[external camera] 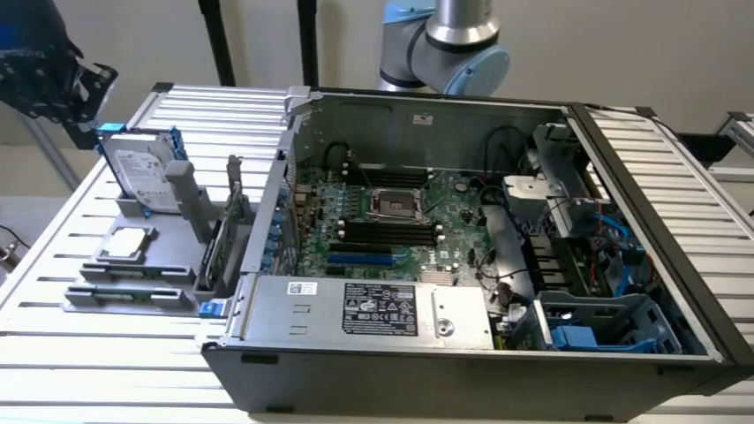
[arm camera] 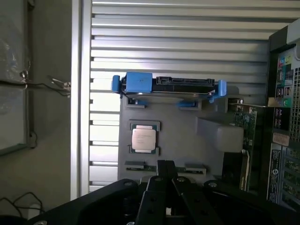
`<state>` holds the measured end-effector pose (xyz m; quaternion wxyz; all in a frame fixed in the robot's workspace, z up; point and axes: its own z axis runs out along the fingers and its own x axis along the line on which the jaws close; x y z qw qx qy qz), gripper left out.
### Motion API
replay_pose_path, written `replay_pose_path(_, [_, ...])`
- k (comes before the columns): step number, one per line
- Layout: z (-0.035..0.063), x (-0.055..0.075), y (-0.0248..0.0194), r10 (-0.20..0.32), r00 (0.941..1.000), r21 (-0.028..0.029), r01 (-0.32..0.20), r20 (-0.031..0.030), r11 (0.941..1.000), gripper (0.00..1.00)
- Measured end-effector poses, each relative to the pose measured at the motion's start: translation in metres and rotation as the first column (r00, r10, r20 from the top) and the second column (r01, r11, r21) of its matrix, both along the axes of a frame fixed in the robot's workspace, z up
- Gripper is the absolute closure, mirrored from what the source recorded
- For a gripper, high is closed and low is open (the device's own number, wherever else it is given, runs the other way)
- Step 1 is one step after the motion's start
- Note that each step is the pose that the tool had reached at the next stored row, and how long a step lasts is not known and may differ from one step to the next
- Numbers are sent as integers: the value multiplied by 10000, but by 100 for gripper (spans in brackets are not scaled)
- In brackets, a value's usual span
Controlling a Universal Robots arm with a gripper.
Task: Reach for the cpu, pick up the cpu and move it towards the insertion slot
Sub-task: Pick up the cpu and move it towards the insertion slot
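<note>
One tool (arm camera: 167,165), fingers together, nothing between them. It hangs clear of the gray parts holder (arm camera: 187,140), touching nothing.

The cpu (arm camera: 143,138) lies flat in its square recess on the holder, silver face up. It is just ahead of the tool tips and to one side, apart from them, not gripped. In the exterior view the cpu sits on the holder outside the computer case (external camera: 659,177), off the case's side at the exterior view's left.

Beyond the cpu from the tool, a hard drive (arm camera: 168,85) with blue bracket stands on edge in the holder. A green expansion card (arm camera: 246,123) stands on edge at the holder's side nearest the case, further from the tool than the cpu.

The insertion slot (external camera: 397,205) is on the motherboard inside the open case: silver frame, dark centre, nothing in it. It is well apart from the tool and from the cpu. Black and blue memory slots (external camera: 377,237) lie just beside the insertion slot.

Holder and case both rest on the slatted metal surface (external camera: 71,362). Arm joint (external camera: 454,40) shows behind the case.
</note>
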<state>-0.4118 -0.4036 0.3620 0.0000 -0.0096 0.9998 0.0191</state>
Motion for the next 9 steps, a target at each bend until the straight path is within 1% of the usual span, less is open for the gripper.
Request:
replay_pose_path(4, [-16,-171,54,0,10000,-1,0,26,10000,89])
replay_pose_path(9, [-35,-248,96,0,10000,-3,0,29,10000,89])
